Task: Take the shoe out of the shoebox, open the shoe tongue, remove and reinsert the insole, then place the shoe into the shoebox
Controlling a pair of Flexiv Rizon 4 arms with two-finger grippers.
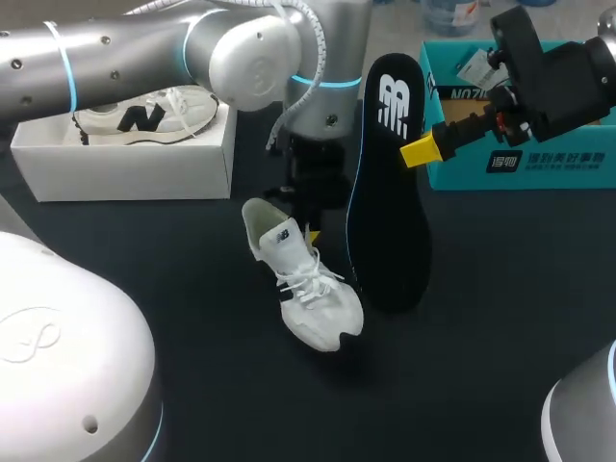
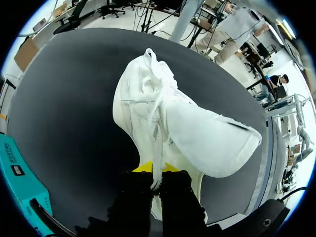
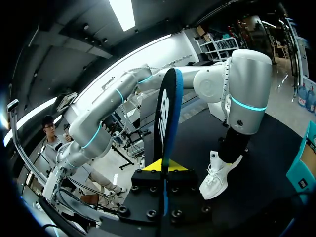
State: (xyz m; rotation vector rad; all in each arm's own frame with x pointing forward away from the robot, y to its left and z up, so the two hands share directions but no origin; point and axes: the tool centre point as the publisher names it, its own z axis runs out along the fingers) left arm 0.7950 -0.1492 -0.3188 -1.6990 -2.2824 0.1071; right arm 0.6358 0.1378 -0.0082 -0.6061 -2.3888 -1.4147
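Observation:
A white shoe point(image 1: 306, 284) is held up over the black table point(image 1: 500, 318), toe toward the front. My left gripper point(image 1: 310, 223) comes down behind it and is shut on the side rim of its opening. In the left wrist view the shoe point(image 2: 173, 118) stretches ahead of the left gripper point(image 2: 155, 173), its rim pinched between the yellow tips. A long black insole point(image 1: 390, 192) is held up over the table to the right of the shoe, logo end at the top. My right gripper point(image 1: 425, 149) is shut on its edge. Seen edge-on, the insole point(image 3: 166, 108) rises from the right gripper point(image 3: 163, 167).
A teal shoebox point(image 1: 539, 173) stands at the back right, behind my right arm. A white open box point(image 1: 125, 164) with a second shoe point(image 1: 144, 114) sits at the back left, partly under my left arm. The teal shoebox point(image 2: 17, 182) also shows beside the left gripper.

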